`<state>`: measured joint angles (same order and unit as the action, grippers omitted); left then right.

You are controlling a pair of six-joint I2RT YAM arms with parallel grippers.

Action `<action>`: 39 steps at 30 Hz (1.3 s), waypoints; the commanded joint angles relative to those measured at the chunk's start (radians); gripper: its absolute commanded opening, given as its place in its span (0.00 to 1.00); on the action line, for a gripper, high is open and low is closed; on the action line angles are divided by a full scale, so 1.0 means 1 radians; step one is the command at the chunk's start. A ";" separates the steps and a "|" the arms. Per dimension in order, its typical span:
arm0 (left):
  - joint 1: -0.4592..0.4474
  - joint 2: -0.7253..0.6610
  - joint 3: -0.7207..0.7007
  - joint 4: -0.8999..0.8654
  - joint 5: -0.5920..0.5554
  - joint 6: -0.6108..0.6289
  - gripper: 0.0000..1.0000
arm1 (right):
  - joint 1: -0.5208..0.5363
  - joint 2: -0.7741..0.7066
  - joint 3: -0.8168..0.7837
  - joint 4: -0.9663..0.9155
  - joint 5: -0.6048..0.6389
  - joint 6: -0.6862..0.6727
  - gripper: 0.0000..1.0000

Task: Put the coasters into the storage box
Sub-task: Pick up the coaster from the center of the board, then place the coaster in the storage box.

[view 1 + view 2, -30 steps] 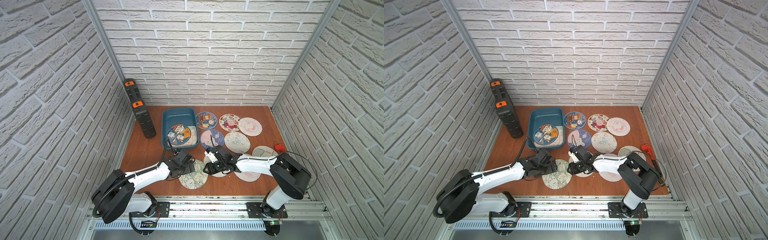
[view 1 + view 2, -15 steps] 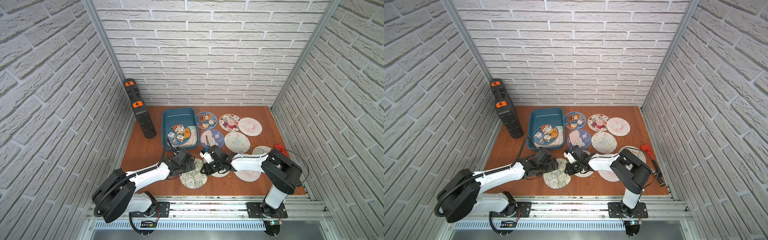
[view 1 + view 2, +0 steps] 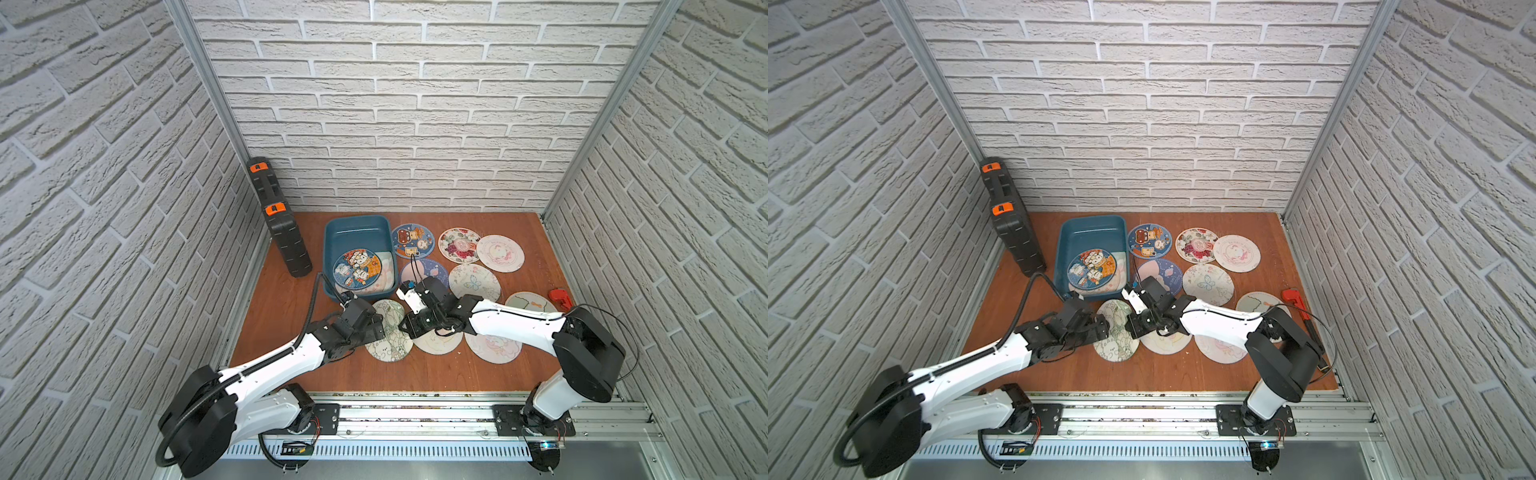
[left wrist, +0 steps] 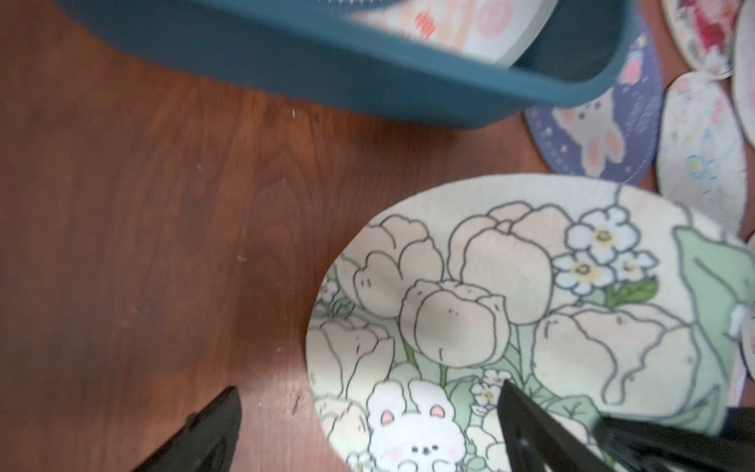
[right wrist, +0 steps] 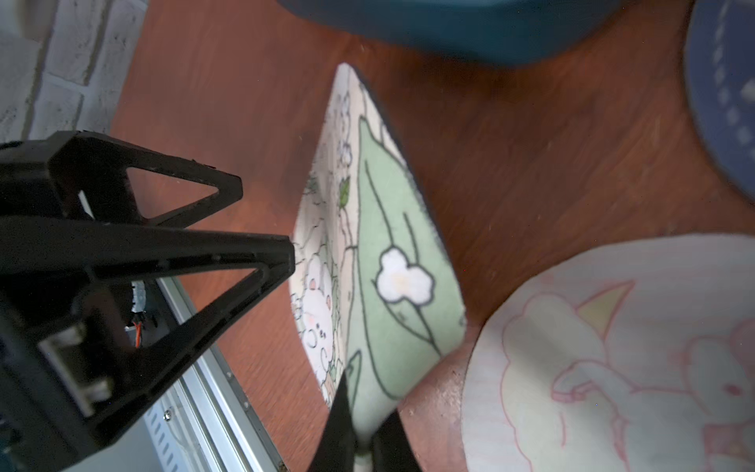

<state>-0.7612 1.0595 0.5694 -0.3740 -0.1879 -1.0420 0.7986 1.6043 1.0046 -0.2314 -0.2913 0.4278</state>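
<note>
1. Pinched shut at the right tool [image 5: 365, 408] on the rim of the green tulip coaster [image 5: 392, 265], on the side facing the counter's [image 3: 282, 332] right edge.
2. Bent up off the wood along that pinched side, flat toward the left edge; seen in both top views [image 3: 388, 336] [image 3: 1115, 332] in the near middle of the counter.
3. Behind that tool: right arm stretched low from its base past the near right corner, forearm almost level, wrist turned so the fingers point toward the left edge.
4. Spread wide at the left tool [image 4: 367, 425], gripping nothing; one finger [image 4: 531, 433] above the same coaster's bunny print, the other above bare wood.
5. Behind it: left arm reaching diagonally from its base past the near left corner, low over the counter, its tool facing the right tool with the lifted coaster between them.
6. Just beyond both tools, toward the far left: the storage box [image 3: 332, 232], with a blue cartoon coaster [image 3: 357, 268] on top of paler ones at its near end.
7. Just beside the box's near right corner, a dark blue bunny coaster [image 4: 592, 130]; just beside the lifted one, a pink unicorn coaster [image 5: 613, 347]; more lying flat across the middle and right.
8. Along the left edge, a black case [image 3: 282, 232]; near the right edge, a red wrench [image 3: 559, 296].
</note>
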 commanded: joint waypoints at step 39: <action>0.040 -0.421 -0.131 0.277 -0.137 0.292 0.98 | -0.100 0.683 0.778 0.234 0.172 0.015 0.09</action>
<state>-0.7296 0.6289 0.4477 -0.1566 -0.3294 -0.7643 0.7067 2.2837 1.7489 -0.0433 -0.1791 0.4065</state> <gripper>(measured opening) 0.980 0.091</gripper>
